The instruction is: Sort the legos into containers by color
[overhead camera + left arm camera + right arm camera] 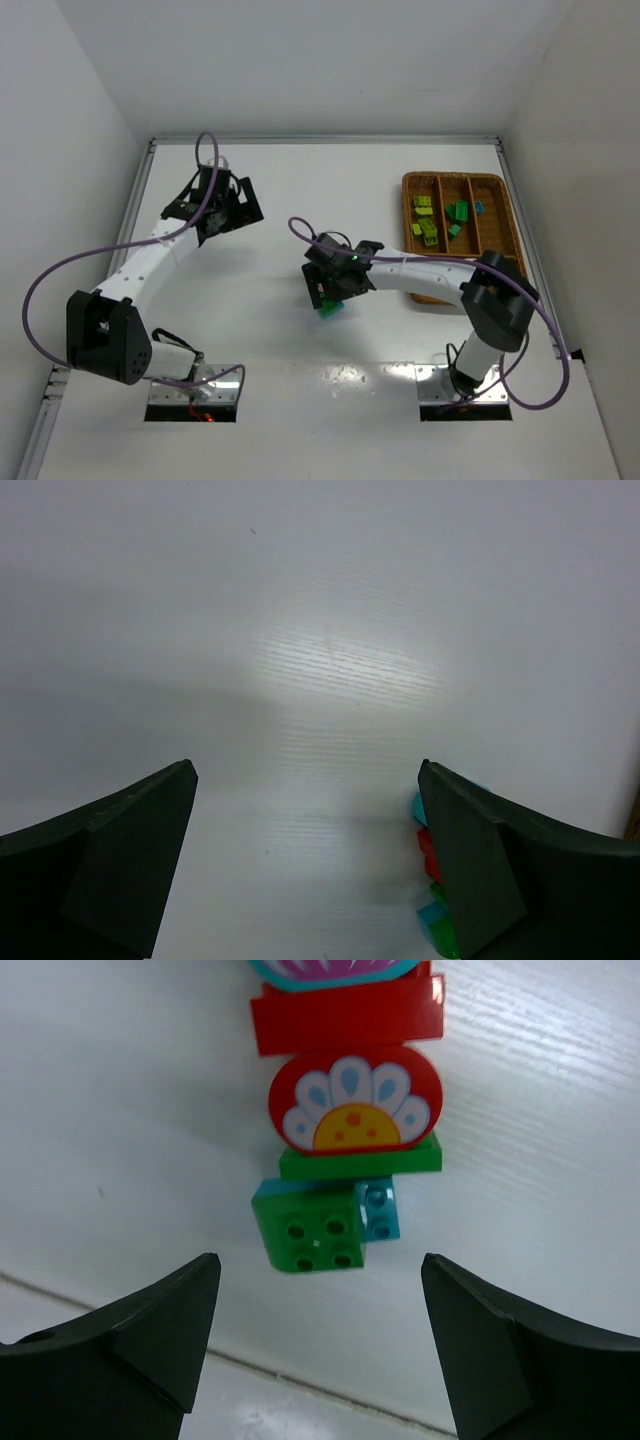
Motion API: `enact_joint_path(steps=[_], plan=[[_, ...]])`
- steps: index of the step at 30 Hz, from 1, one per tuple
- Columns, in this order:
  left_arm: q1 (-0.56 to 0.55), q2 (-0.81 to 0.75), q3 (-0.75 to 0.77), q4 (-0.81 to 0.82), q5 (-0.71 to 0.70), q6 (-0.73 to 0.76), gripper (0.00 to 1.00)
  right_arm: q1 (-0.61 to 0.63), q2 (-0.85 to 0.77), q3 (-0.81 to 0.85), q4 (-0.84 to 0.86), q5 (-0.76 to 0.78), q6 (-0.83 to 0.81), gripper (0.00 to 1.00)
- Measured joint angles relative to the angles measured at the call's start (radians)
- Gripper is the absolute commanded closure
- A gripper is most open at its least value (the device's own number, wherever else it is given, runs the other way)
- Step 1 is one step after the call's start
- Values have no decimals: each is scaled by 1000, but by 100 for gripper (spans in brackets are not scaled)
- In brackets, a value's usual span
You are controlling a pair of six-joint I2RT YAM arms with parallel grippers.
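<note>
Overhead, the white table [300,200] carries a brown wicker tray [505,215] at its far right, with lime bricks [425,222], green bricks [457,212] and a teal brick [479,207] lying in separate compartments. At far left the left gripper [225,205] hangs with jaws spread wide and empty, while the right gripper [320,1290], near the middle, has its jaws apart and holds nothing. Just ahead of its fingers a joined stack lies on the table: a green block [310,1225] nearest, a small teal block [380,1210] touching it, then a red flower-printed piece [353,1100].
</note>
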Motion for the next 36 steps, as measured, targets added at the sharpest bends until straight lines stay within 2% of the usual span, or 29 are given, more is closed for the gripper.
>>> enact_joint_path(steps=[6, 10, 16, 19, 23, 30, 36], plan=[[0, -6, -9, 16, 14, 0, 0, -5, 127, 78, -12, 105, 83, 21], [0, -11, -12, 17, 14, 0, 0, -5, 153, 60, -28, 149, 115, 27], [0, -11, -12, 17, 18, 0, 0, -6, 22, -92, -86, 178, 140, 29], [0, -11, -12, 17, 22, 0, 0, -7, -41, -113, -116, 177, 145, 30], [0, -11, -12, 18, 32, 0, 0, -13, -66, -126, -122, 162, 151, 42], [0, -11, -18, 21, 43, 0, 0, -22, -97, -196, -83, 93, 147, 45], [0, -23, -21, 25, 45, 0, 0, -25, -95, -201, -37, 63, 132, 63]])
